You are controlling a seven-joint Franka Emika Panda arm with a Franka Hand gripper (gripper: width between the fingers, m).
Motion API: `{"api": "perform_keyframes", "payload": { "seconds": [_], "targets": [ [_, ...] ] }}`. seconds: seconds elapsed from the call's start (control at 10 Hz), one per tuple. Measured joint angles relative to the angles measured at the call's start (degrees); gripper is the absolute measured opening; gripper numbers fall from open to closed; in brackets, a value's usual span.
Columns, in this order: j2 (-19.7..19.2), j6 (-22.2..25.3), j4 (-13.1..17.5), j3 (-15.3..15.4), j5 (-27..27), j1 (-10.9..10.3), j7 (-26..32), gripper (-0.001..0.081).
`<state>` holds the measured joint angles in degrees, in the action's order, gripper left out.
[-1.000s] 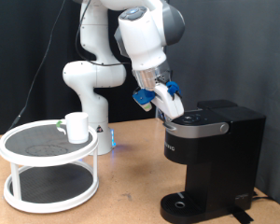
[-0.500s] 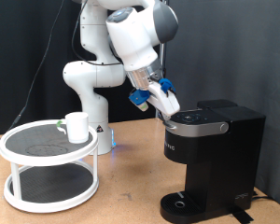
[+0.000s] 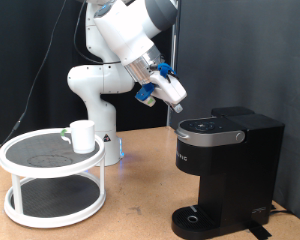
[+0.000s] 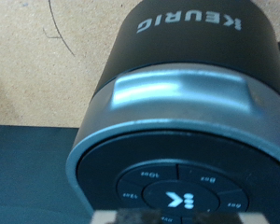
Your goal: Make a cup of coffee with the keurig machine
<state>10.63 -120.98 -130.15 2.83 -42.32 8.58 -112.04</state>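
Hovering gripper (image 3: 176,96) above the coffee maker (image 3: 228,172), lid down.
Can't tell how far the fingers are parted; nothing visible between them. The cup (image 3: 82,136) sits on the round rack (image 3: 52,178) on the bench, exterior view's left. The wrist view shows the lid buttons (image 4: 173,194).

The gripper (image 3: 177,99) hung in the air above the keurig machine (image 3: 228,172), whose lid was shut, clear of its top. The cup (image 3: 82,136) stood on the white two-tier stand (image 3: 52,177) at the exterior view's left.
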Motion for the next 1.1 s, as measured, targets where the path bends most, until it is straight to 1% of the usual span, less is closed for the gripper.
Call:
{"api": "perform_keyframes", "payload": {
  "seconds": [0.2, 0.3, 0.4, 0.5, 0.6, 0.7, 0.9, 1.0, 1.1],
  "targets": [
    [0.14, 2.04, -0.26, -0.29, -0.39, 0.05, -0.09, 0.0000],
    [0.69, 5.07, -0.75, -0.99, -0.47, 0.34, -1.05, 0.0000],
    [1.65, 8.87, -1.32, -1.76, 0.40, 1.09, -2.55, 0.0000],
    [2.92, 9.78, -2.51, -2.21, 1.05, 1.84, -3.69, 0.0000],
    [4.55, 9.26, -4.31, -2.34, 1.98, 2.59, -3.88, 0.0000],
    [6.37, 7.45, -6.34, -2.39, 2.71, 3.19, -2.76, 0.0000],
    [10.79, 4.91, -10.58, -2.78, 3.47, 4.01, 0.97, 0.0000],
    [10.60, 5.19, -10.53, -2.78, 3.46, 4.01, 0.66, 0.0000],
    [10.65, 6.62, -10.57, -3.08, 3.45, 4.05, 0.68, 0.0000]
  ]
}}
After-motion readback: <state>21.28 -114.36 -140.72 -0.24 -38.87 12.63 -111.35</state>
